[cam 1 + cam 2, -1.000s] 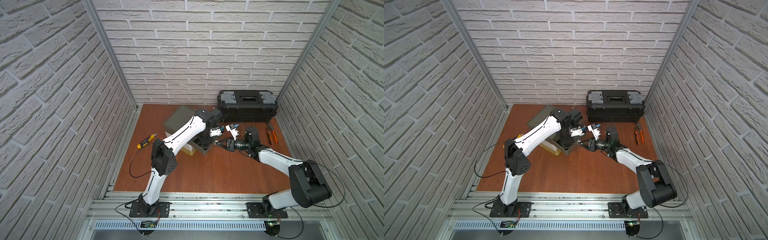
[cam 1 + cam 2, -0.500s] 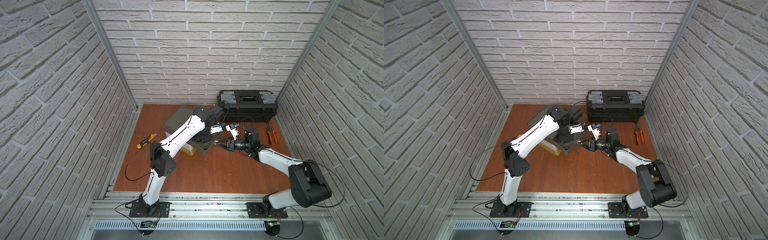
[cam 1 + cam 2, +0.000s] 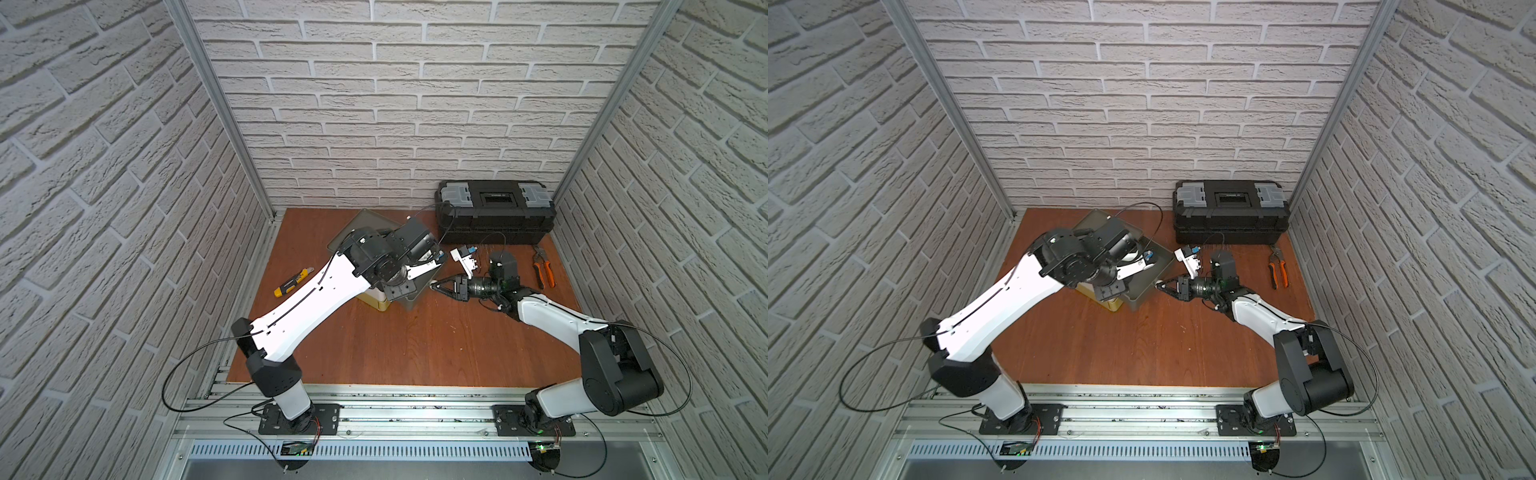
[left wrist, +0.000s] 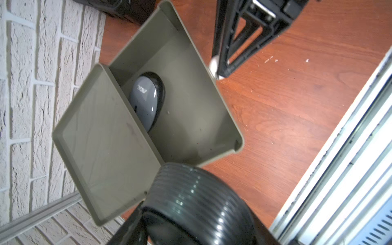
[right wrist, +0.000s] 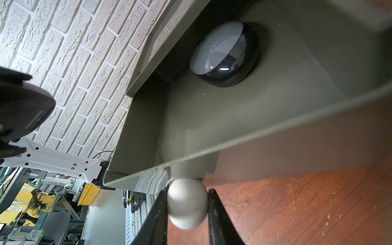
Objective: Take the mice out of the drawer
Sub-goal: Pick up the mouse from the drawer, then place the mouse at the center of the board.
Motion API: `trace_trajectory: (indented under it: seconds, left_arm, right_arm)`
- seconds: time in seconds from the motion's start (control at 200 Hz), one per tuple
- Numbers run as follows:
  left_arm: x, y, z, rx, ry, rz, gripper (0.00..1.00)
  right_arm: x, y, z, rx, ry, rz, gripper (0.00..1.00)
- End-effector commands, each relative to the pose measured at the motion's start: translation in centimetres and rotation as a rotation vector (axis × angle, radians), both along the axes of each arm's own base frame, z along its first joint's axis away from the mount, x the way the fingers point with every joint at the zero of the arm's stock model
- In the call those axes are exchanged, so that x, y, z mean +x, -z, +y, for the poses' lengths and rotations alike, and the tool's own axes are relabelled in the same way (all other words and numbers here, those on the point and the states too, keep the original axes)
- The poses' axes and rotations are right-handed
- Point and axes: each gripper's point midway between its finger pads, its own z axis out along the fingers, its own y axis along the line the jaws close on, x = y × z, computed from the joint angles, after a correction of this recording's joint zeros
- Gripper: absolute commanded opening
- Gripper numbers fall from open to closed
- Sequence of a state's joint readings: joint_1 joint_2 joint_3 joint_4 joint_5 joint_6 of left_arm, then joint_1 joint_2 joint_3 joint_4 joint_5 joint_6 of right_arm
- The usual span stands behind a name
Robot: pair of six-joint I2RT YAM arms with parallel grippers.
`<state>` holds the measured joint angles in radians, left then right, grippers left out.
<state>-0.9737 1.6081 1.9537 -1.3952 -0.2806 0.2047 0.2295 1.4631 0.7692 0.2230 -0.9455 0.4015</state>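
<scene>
Mouse (image 4: 146, 99) looks light, glossy-slick, best pinched across its flanks; right tool (image 3: 438, 286) clamps drawer knob (image 5: 187, 203), left tool (image 4: 195, 229) holds black ribbed object (image 4: 195, 191).

mouse (image 4: 146, 99) in drawer (image 4: 201, 89), knife (image 3: 292, 282) left; pliers (image 3: 543, 270) right

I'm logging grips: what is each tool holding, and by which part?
The right tool grips the drawer by its round knob. The left tool seems to clamp a black ribbed object by its sides, though the contact is partly out of frame.
</scene>
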Motion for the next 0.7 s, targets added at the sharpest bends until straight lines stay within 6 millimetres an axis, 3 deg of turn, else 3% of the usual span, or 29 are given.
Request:
trace_trajectory:
  seconds: [0.0, 0.115, 0.22, 0.46, 0.515, 0.605, 0.695]
  left_arm:
    - [-2.3, 0.8, 1.0, -0.061, -0.063, 0.040, 0.07]
    - [-4.2, 3.4, 1.7, -0.089, -0.079, 0.112, 0.07]
    - [-5.0, 7.0, 1.8, -0.075, -0.097, 0.168, 0.07]
    - [-4.3, 13.9, -0.1, -0.061, -0.101, 0.212, 0.07]
    - [-3.8, 15.4, -0.6, -0.040, -0.106, 0.220, 0.07]
    - [-2.9, 18.1, -1.4, 0.011, -0.113, 0.220, 0.06]
    - [-1.8, 20.7, -2.2, 0.063, -0.124, 0.217, 0.05]
  right_arm:
    - [1.9, 0.8, -1.5, -0.084, 0.098, 0.026, 0.04]
    - [3.3, -0.4, -1.6, -0.094, 0.103, 0.001, 0.05]
    - [4.7, -0.8, -1.9, -0.102, 0.114, -0.004, 0.05]
    - [7.4, -0.9, -2.1, -0.110, 0.122, 0.019, 0.08]
    - [7.6, -1.1, -2.3, -0.114, 0.134, 0.013, 0.14]
    - [7.8, -2.6, -2.9, -0.111, 0.159, -0.018, 0.39]
    - [7.8, -4.7, -4.1, -0.130, 0.221, -0.052, 0.56]
